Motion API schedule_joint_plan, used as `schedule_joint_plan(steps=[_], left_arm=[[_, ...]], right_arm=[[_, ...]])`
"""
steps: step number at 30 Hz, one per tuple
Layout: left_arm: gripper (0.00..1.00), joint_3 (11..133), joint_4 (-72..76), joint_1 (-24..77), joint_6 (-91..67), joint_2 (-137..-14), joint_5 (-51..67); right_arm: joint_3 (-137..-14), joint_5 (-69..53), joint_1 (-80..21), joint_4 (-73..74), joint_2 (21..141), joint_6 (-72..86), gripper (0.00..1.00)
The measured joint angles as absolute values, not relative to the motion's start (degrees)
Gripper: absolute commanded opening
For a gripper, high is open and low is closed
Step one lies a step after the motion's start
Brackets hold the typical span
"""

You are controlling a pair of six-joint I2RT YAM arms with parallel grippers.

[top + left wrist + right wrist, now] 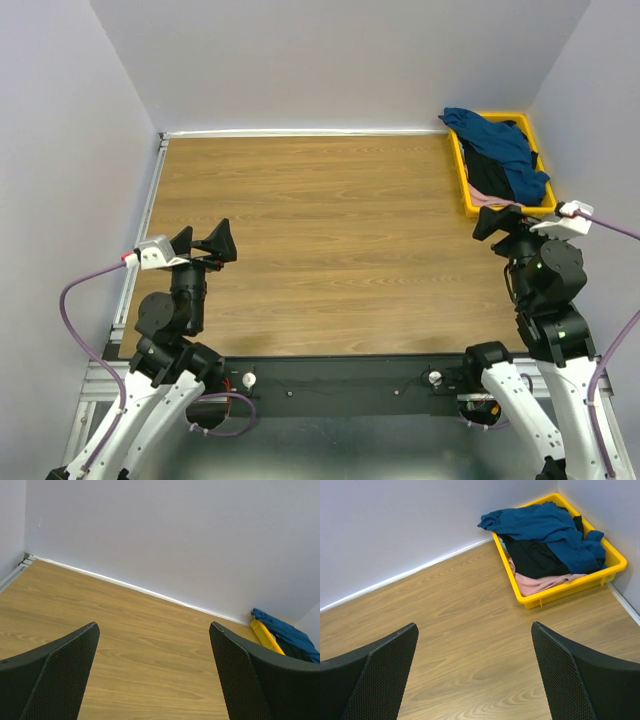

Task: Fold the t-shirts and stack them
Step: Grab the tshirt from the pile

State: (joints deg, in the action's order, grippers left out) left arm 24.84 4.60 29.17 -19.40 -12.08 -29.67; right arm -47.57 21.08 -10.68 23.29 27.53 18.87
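Several t-shirts lie crumpled in a yellow tray (pixel 466 190) at the table's far right corner. The navy-blue one (pixel 500 143) (pixel 545 527) (pixel 287 632) is on top, a black one (pixel 487 175) (pixel 535 557) lies under it, and a pale pink one (pixel 486 201) (pixel 540 583) shows at the tray's near end. My left gripper (pixel 207 245) (pixel 152 630) hovers open over the table's left side, far from the tray. My right gripper (pixel 496 222) (pixel 475 630) hangs open just in front of the tray, holding nothing.
The wooden table (pixel 330 230) is walled on the left, back and right by pale walls. The yellow tray (pixel 560 592) sits tight against the right wall. A metal rail (pixel 150 200) runs along the table's left edge.
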Motion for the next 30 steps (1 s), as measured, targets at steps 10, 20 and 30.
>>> schedule_joint_plan(steps=[10, 20, 30], left_arm=[[0.98, 24.84, 4.6, 28.86, -19.35, -15.25, -29.65], [0.98, 24.84, 4.47, 28.45, -19.25, -16.91, -30.17], [0.98, 24.84, 3.29, 28.18, -18.61, -18.85, -33.93]], right_arm=[[-51.18, 19.81, -10.68, 22.68, 39.75, 16.91, 1.0], [-65.34, 26.22, -10.46, 16.73, 74.85, 16.88, 1.0], [-85.56, 23.81, 4.95, 13.72, 103.31, 21.34, 0.8]])
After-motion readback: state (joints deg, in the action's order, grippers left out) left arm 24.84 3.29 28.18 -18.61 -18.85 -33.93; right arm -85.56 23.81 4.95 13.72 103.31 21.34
